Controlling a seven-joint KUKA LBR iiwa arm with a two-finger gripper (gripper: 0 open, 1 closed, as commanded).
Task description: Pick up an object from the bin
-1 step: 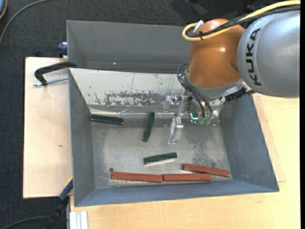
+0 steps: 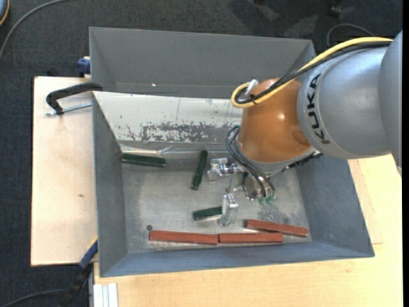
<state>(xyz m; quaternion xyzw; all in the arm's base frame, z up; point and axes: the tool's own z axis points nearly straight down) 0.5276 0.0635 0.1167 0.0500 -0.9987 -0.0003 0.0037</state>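
My gripper (image 2: 225, 189) hangs low over the middle of the bin floor, below the orange cover. Its two metal fingers stand apart, one fingertip (image 2: 221, 167) toward the back and the other towards the front. Nothing shows between them, so it is open. A short dark green bar (image 2: 207, 214) lies on the floor with its right end at the front fingertip. Another dark green bar (image 2: 199, 169) lies tilted just left of the back fingertip. A small green piece (image 2: 268, 199) sits right of the gripper, partly hidden by cables.
A third dark green bar (image 2: 143, 160) lies at the back left. Three red-brown bars (image 2: 183, 237) (image 2: 250, 238) (image 2: 276, 228) lie along the front wall. A tiny black bit (image 2: 149, 228) rests at the front left. The arm covers the bin's right back part.
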